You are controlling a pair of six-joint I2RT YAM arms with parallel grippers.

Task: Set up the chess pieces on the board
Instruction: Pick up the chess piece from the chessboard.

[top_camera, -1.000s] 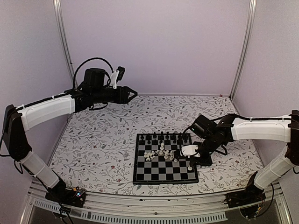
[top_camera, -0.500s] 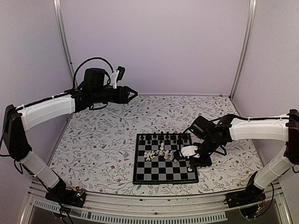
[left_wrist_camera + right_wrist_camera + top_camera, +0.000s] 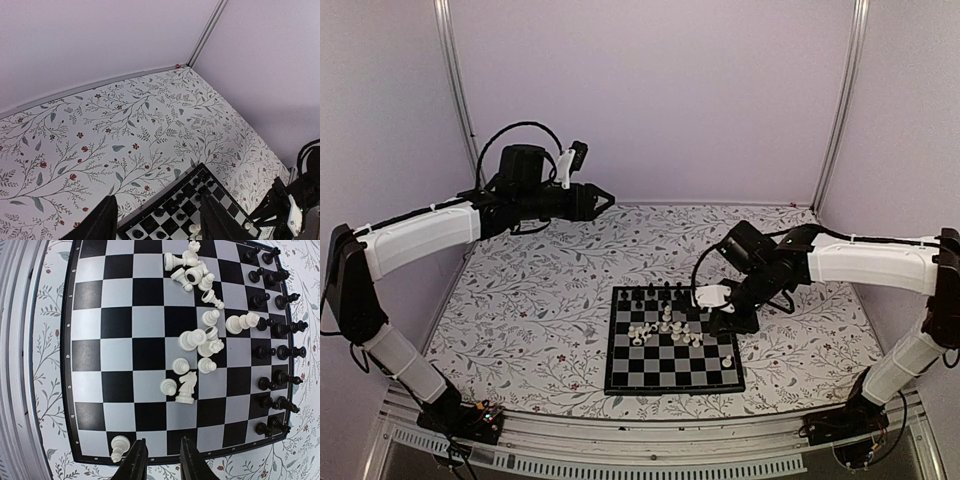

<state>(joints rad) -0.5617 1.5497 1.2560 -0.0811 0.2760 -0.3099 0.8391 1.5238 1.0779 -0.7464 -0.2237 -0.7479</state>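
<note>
Top external view: the board (image 3: 660, 378) lies on the floral tabletop (image 3: 530, 300), toward the front and right of centre. Black pieces (image 3: 670, 294) stand in two rows along its far edge. White pieces (image 3: 665, 328) sit bunched near the middle, and the right wrist view shows several of them toppled against one another (image 3: 200, 335), with a knight (image 3: 186, 387) on its side beside them. One white pawn (image 3: 117, 446) stands alone at the near-right corner. The right gripper (image 3: 725, 320) is held over the board's right edge, its fingers (image 3: 136, 460) slightly parted and holding nothing. The left gripper (image 3: 605, 197) is raised high over the far left of the tabletop, its jaws spread wide and empty.
</note>
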